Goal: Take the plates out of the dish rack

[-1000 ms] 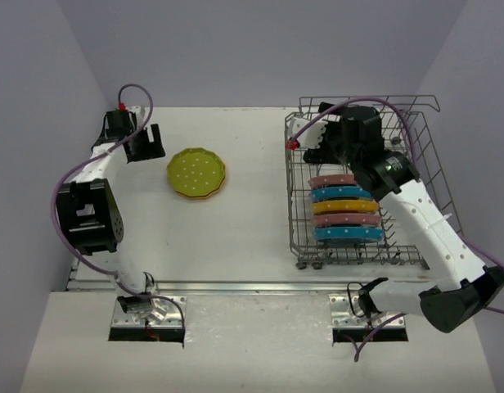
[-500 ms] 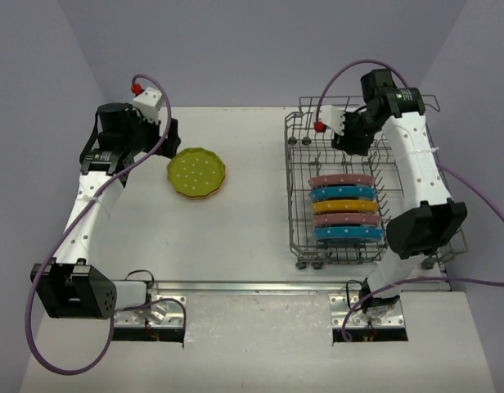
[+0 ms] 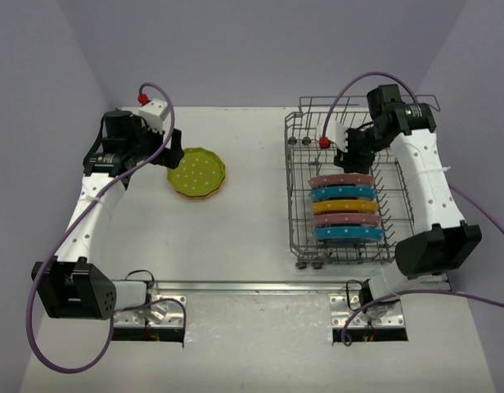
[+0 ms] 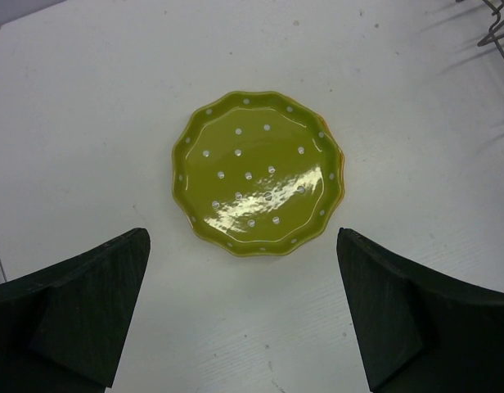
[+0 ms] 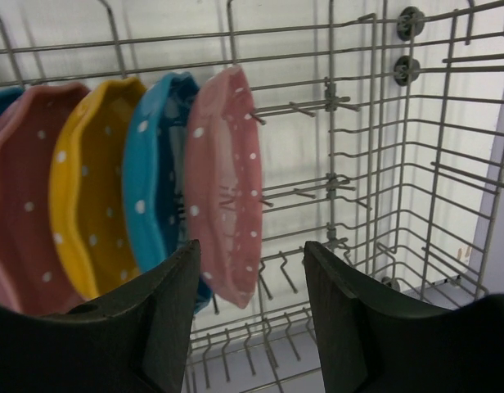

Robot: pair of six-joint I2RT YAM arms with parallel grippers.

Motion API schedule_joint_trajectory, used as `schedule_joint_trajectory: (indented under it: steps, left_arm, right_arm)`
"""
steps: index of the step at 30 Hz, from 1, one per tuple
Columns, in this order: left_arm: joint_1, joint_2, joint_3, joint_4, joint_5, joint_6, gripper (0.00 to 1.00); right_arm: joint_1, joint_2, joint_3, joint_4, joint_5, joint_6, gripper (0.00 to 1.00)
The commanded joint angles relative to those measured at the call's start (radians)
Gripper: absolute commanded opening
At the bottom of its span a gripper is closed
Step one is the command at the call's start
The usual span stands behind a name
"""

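Right tool (image 5: 250,250), part spread and empty, hangs by the end pink plate (image 5: 227,180) in the dish rack (image 3: 293,196), frame right: straddle its rim squarely before pinching. Left tool (image 4: 242,237) spread over the lime plate (image 4: 256,172).

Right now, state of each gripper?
Left gripper: wide open, empty, above the green plate.
Right gripper: partly open, holding nothing, by the pink plate in the dish rack.
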Motion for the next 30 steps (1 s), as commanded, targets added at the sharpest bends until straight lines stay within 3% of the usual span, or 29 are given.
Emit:
schedule_joint_trajectory:
  steps: [1, 11, 22, 30]
  left_arm:
    - [-0.012, -0.020, 0.017, 0.029, 0.024, -0.014, 0.96]
    - [-0.012, -0.018, 0.016, 0.018, 0.030, -0.024, 0.96]
    - [-0.014, -0.009, 0.000, 0.022, 0.030, -0.022, 0.96]
    - [-0.014, -0.004, -0.008, 0.022, 0.023, -0.024, 0.96]
  right_arm:
    - [-0.003, -0.061, -0.094, -0.166, -0.022, -0.024, 0.55]
    - [-0.003, -0.003, -0.093, -0.071, 0.035, 0.001, 0.56]
    - [-0.003, -0.022, -0.236, 0.074, 0.118, -0.038, 0.55]
    - [-0.003, 0.026, -0.257, 0.113, 0.104, -0.055, 0.50]
